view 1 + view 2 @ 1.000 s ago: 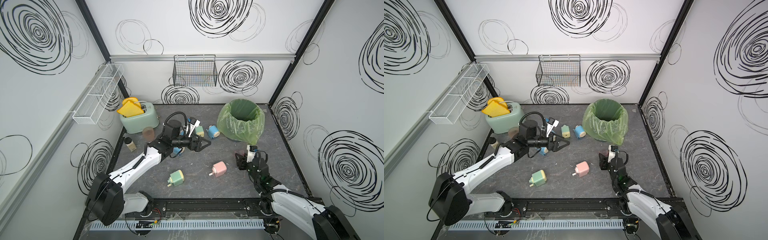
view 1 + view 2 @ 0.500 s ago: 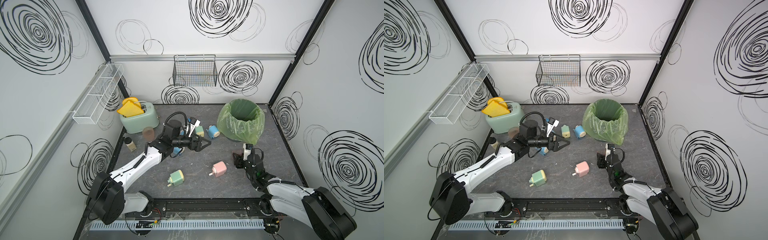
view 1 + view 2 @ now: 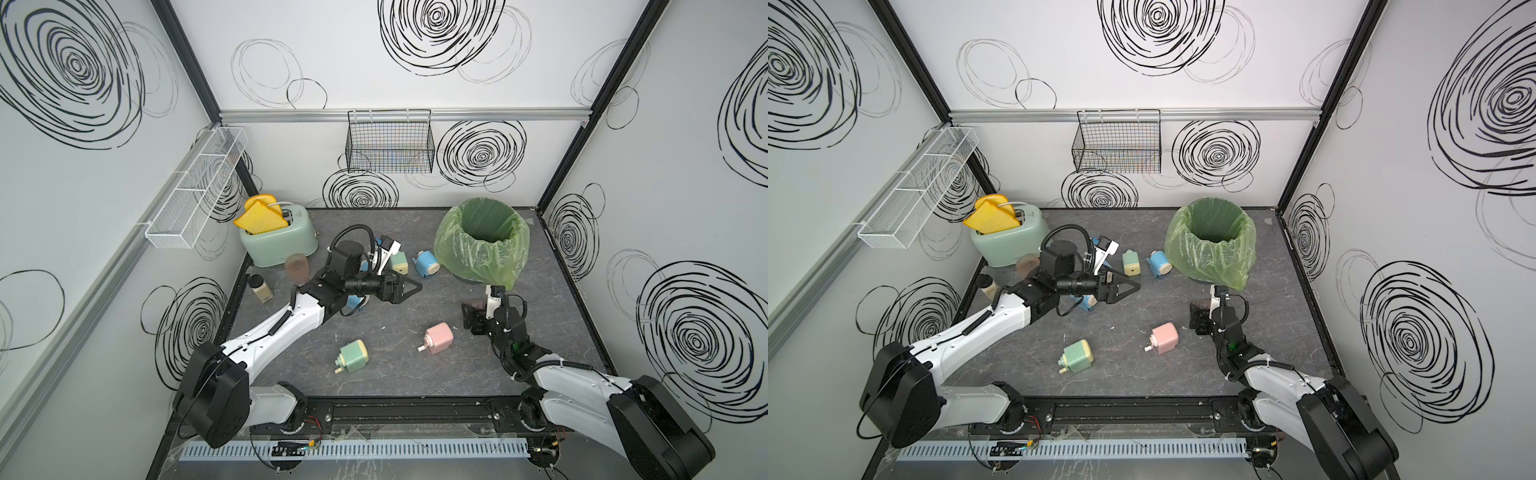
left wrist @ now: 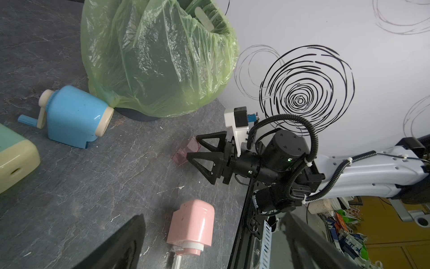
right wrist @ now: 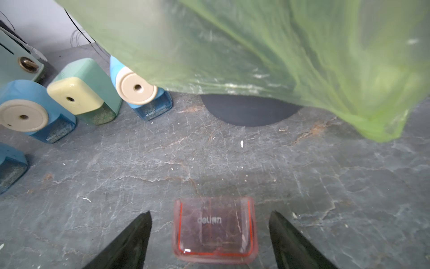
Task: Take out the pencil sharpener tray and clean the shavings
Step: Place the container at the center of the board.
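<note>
The pink see-through sharpener tray (image 5: pixel 215 229) lies flat on the dark table near the bin's foot and looks empty. My right gripper (image 5: pixel 211 213) is open, one finger on each side of the tray, neither touching it; the tray (image 4: pixel 186 153) and right gripper (image 4: pixel 193 147) also show in the left wrist view. The pink pencil sharpener (image 3: pixel 436 337) lies on its side to the tray's left. My left gripper (image 3: pixel 415 286) hangs open and empty over the middle of the table. Small pale flecks of shavings (image 5: pixel 241 143) dot the table.
A bin with a green bag (image 3: pixel 482 245) stands at the back right, close behind the tray. A blue sharpener (image 3: pixel 428 262) and a green-and-cream one (image 3: pixel 400 262) sit left of it, another green one (image 3: pixel 353 355) in front. A toaster (image 3: pixel 278 239) is at back left.
The right gripper's jaws have opened wide and the pink tray now lies free on the table between them. The left arm has not moved.
</note>
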`<state>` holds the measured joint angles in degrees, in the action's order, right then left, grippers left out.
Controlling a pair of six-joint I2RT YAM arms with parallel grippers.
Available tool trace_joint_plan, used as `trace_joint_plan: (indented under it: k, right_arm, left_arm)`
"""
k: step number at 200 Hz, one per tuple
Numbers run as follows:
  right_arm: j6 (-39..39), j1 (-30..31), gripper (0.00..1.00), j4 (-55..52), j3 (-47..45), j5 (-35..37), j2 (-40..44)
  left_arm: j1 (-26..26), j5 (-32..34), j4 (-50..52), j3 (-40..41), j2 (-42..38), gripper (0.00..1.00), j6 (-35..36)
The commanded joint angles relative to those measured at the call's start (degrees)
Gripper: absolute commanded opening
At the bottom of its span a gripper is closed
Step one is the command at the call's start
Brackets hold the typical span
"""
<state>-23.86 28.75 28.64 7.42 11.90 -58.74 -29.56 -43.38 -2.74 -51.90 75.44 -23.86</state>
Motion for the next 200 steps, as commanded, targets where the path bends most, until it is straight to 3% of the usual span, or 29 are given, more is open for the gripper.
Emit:
trace_joint_plan:
  k: [1,41,89,111,135,164,200]
  right_arm:
    - [0.1,0.4,0.89,-4.5,3.1,0.5,3.4]
    - [-2.0,1.4,0.94,-15.4,8.5,-1.5,6.2]
    - [1.5,8.9,0.98,-21.8,11.0,-7.8,13.6]
    - [2.2,13.9,0.98,-31.0,16.5,-9.1,11.6]
    - [0.5,21.3,0.98,-37.0,20.3,-5.4,9.6]
    - [-2.3,23.2,0.98,-40.5,23.0,-8.7,6.1]
    - [-5.4,26.9,0.98,-47.3,26.3,-5.4,0.6]
  left_arm:
    - [0.0,0.3,-2.0,0.1,0.7,0.97,-0.2]
    - [1.1,1.0,-3.4,1.8,0.5,0.97,-3.0]
    - [5.5,-0.5,-4.3,3.1,-0.4,0.97,-4.3]
    - [6.8,-0.9,-3.5,2.9,-0.3,0.97,-3.7]
    - [7.2,-1.2,-4.1,3.7,-0.1,0.97,-4.3]
    - [6.8,-1.6,-7.6,7.1,-1.0,0.97,-7.2]
    - [7.1,-1.0,-5.8,7.1,-2.2,0.97,-5.9]
